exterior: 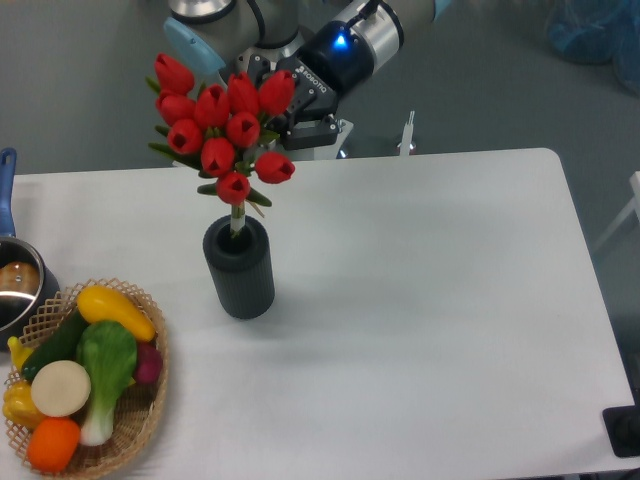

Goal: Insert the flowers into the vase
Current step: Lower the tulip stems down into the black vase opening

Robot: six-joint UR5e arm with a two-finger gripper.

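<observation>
The flowers (222,125), a bunch of red tulips with green leaves, hang over the vase (241,275), a dark ribbed cylinder standing left of the table's middle. Their pale stem end (237,216) reaches down into the vase's round mouth. The blooms tilt up and to the left, well above the rim. My gripper (285,125) comes in from the upper right, behind the bunch, and is shut on the flowers. Its fingertips are hidden by the blooms.
A wicker basket (152,400) of vegetables sits at the front left corner. A metal pot (14,285) with a blue handle stands at the left edge. A small black object (625,430) is at the front right corner.
</observation>
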